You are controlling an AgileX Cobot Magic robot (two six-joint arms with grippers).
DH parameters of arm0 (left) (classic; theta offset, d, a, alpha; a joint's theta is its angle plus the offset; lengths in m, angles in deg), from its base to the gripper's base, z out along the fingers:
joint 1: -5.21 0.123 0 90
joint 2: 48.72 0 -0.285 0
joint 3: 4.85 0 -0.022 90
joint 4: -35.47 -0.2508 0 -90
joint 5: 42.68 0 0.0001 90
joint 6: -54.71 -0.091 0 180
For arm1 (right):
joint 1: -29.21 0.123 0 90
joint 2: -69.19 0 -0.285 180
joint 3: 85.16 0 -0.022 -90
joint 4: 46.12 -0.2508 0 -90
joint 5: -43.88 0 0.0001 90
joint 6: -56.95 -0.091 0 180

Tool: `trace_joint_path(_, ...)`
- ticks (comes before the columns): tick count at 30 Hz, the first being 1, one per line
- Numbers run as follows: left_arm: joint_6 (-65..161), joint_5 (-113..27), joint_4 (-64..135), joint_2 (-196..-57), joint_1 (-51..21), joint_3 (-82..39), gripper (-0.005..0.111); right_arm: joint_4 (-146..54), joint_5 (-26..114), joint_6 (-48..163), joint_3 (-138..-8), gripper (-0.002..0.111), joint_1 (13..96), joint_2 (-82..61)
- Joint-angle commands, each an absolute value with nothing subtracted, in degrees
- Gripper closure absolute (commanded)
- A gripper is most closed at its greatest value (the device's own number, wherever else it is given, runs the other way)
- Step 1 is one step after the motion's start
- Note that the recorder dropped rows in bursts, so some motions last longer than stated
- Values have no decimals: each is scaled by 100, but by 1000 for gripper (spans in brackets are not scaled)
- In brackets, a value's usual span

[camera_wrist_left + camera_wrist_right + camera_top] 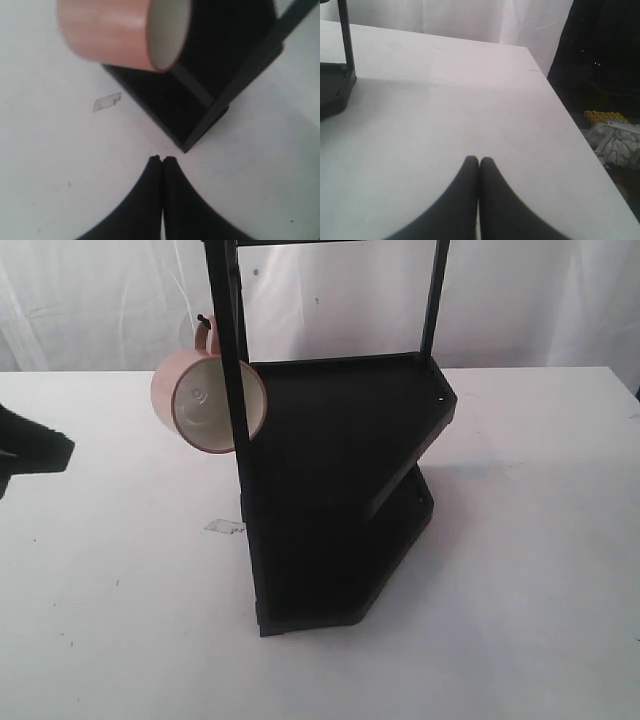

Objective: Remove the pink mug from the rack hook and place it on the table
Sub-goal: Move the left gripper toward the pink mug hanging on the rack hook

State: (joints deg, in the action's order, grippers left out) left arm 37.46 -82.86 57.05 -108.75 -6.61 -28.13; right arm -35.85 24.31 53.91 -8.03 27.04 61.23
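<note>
We judge ourselves at the approach: the pink mug (pixel 115 32) hangs on the rack hook (pixel 203 320) ahead of our left gripper (pixel 161 161), whose fingers are pressed together, so next we must spread them and reach in.

A pleated white curtain (pixel 90 300) hangs the full width behind a broad white table (pixel 540 640), its folds glowing in bright, even light that leaves only soft grey shadows on the scuffed, speckled top. Past the table's corner, in the right wrist view, the curtain ends and the room falls into a dark recess (pixel 600 45) dotted with a few pinpoints of light. Low down beside the table's edge lie a lumpy yellow object (pixel 602 116) and a heap of pale clutter (pixel 620 142), too blurred to identify.
</note>
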Motion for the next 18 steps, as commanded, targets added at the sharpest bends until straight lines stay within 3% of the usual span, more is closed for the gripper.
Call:
trace_joint_path(1,2791,-8176,6520,-10860,-687,-2761,107,-3571,2459,5349,-794,108,2683,6141)
trace_joint_path(4,2770,-8176,6520,-10860,-687,-2761,99,-3571,2459,5349,-794,108,2683,6141)
trace_joint_path(12,2770,-7843,7091,-10973,-687,-2761,51,-3571,2459,5349,-794,108,2683,6141)
trace_joint_path(18,1900,-8151,7664,-11296,-687,-2761,48,-3571,2459,5349,-794,108,2683,6141)
